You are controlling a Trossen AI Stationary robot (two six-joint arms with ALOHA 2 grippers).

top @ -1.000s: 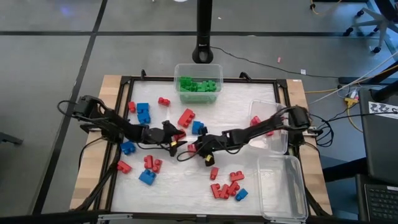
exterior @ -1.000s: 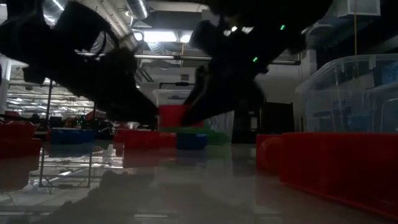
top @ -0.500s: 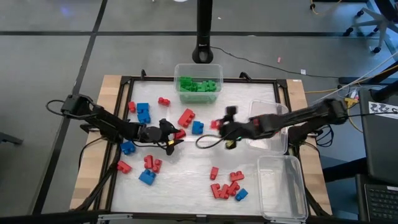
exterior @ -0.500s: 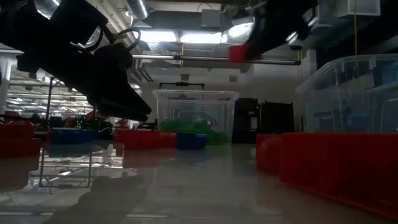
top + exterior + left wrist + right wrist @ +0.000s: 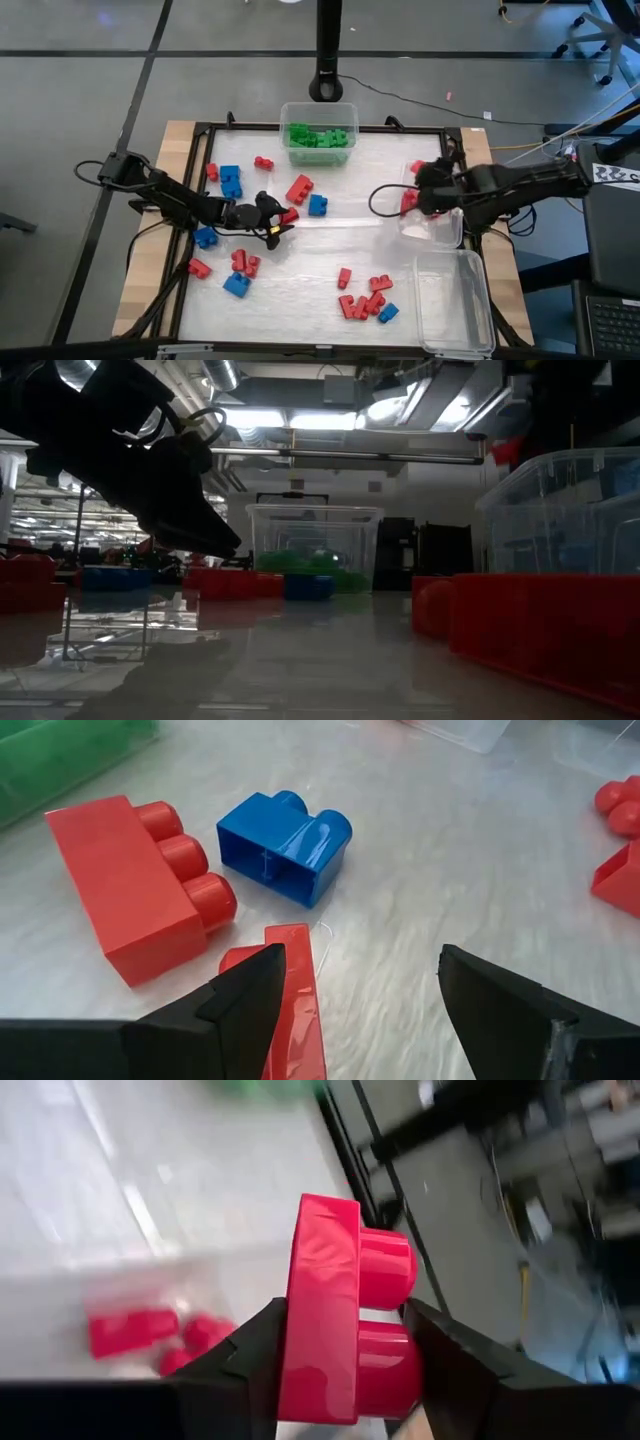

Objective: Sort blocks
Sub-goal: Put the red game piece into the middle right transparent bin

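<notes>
Red and blue blocks lie scattered on the white table, and the green ones (image 5: 318,137) fill a clear tub at the far edge. My right gripper (image 5: 408,203) hangs above the clear tub (image 5: 445,228) at the right, shut on a two-stud red block (image 5: 340,1325); red blocks (image 5: 150,1335) lie in that tub below it. My left gripper (image 5: 275,225) stands open low over the table's middle. A small red block (image 5: 295,990) lies by one of its fingers, with a long red block (image 5: 140,890) and a blue one (image 5: 285,845) just ahead. My right gripper pinches the red block between its two fingers, one finger (image 5: 250,1370) on the flat underside and the other on the stud tops (image 5: 400,1370). The fingers slant down from above. The block is lifted clear, hanging over the tub. Whether my left gripper touches the small red block cannot be told.
A second clear tub (image 5: 455,300) stands at the near right corner. A cluster of red blocks with a blue one (image 5: 365,300) lies beside it. More red and blue blocks (image 5: 238,270) lie near the left arm. A black frame (image 5: 200,135) borders the table.
My right gripper has risen from the table's middle with the red block lifted clear. It swung toward the right edge and turned as it went, and now hangs over the right tub. My left gripper has stayed open beside the small red block.
</notes>
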